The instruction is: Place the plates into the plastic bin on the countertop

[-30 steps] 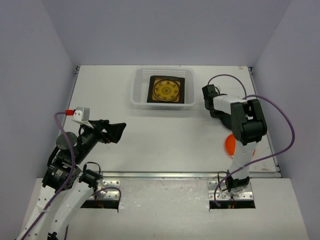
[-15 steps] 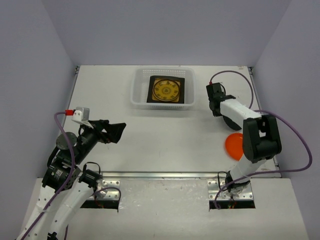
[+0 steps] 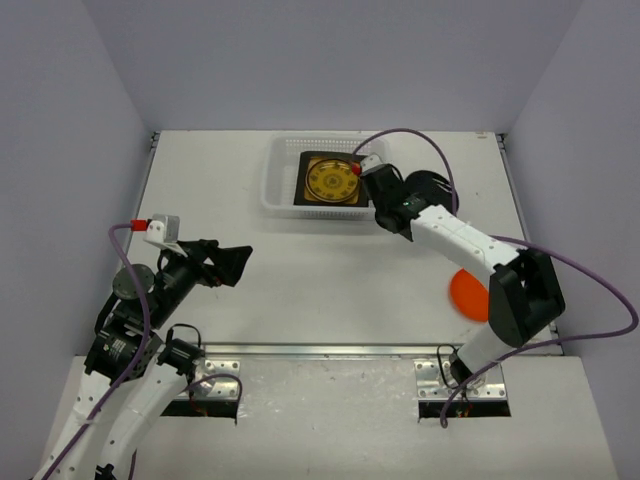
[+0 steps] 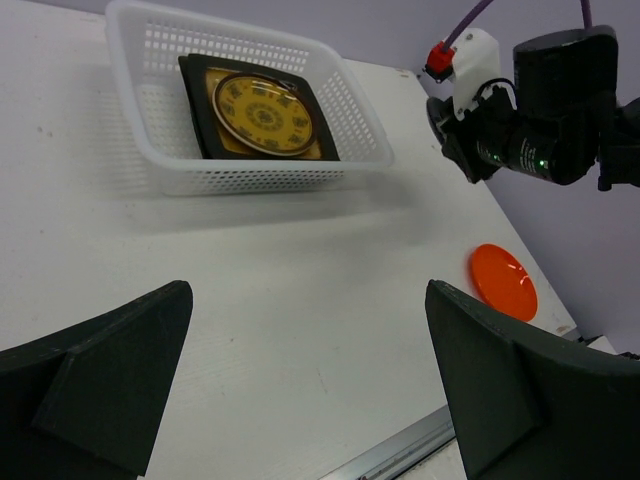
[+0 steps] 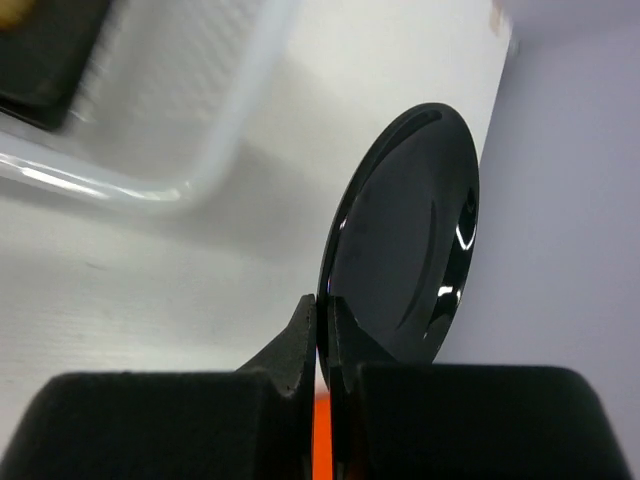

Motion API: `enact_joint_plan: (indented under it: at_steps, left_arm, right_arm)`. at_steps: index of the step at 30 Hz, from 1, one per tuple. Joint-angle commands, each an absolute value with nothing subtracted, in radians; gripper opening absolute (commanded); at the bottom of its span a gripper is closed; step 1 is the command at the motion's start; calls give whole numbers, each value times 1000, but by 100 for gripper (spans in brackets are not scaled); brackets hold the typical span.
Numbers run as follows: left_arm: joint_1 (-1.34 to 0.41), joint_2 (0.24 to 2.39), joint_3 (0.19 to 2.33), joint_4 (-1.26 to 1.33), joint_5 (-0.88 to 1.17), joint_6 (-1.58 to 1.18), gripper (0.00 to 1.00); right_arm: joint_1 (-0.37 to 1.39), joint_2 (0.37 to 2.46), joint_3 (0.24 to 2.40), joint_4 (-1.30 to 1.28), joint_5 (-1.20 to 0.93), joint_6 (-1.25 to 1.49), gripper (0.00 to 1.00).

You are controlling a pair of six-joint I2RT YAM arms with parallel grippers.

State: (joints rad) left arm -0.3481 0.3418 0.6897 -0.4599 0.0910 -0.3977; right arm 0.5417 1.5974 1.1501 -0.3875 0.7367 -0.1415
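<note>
1. Toward the far middle of the countertop (image 3: 300, 290) stands the plastic bin (image 3: 278, 180), white with perforated walls.
2. A square black plate (image 3: 305, 168) lies flat inside it, and a yellow patterned plate (image 3: 333, 180) rests on top of that one.
3. Just beside the bin's right end, the right gripper (image 3: 405, 200) is clamped on a black round plate (image 3: 430, 186).
4. The right wrist view shows the fingers (image 5: 300, 335) pinching that plate's rim, with the glossy disc (image 5: 405, 240) held on edge above the table and the bin's rounded corner (image 5: 215, 150) close by on its left.
5. An orange plate (image 3: 468, 293) lies flat on the countertop near the right arm, well apart from the bin.
6. At the near left, the left gripper (image 3: 232, 264) hangs above the table with its jaws spread wide and nothing between them.
7. From the left wrist camera, both dark fingers (image 4: 105, 375) frame the bin (image 4: 160, 165) and the orange plate (image 4: 503, 282).
</note>
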Motion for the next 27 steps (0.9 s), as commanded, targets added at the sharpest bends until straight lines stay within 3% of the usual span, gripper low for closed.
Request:
enact_joint_plan:
  at_steps: [1,12,18,19,20,22,25,27]
  left_arm:
    - [-350,334,692,-422,91,-396,100]
    - [-350,345,693,-426,80,-394,100]
    - [-350,348,693,-423,85,-391,100]
    - [-350,347,693,-422,86,-391,100]
    - [-350,348,693,-423,87,-391,100]
    - [-350,347,693,-423,87,-391,100]
    - [-350,343,692,-423,85,-392,100]
    - [-350,343,692,-422,84,-393,100]
  right_arm:
    - [680,1653,1318,-224,636,-404,0]
    - [761,2134,1738,-178,588,-611,0]
    - [761,2199,1855,-269,577,-567,3]
    - [760,2198,1857,-272,575,-564,7]
    - [760,2199,1862,-274,579,-562,26]
    - [760,2196,1865,-282,577,-556,42]
    - [759,2168,1870,-306,576,-527,82]
    - [759,2150,1879,-327,568,-499,91]
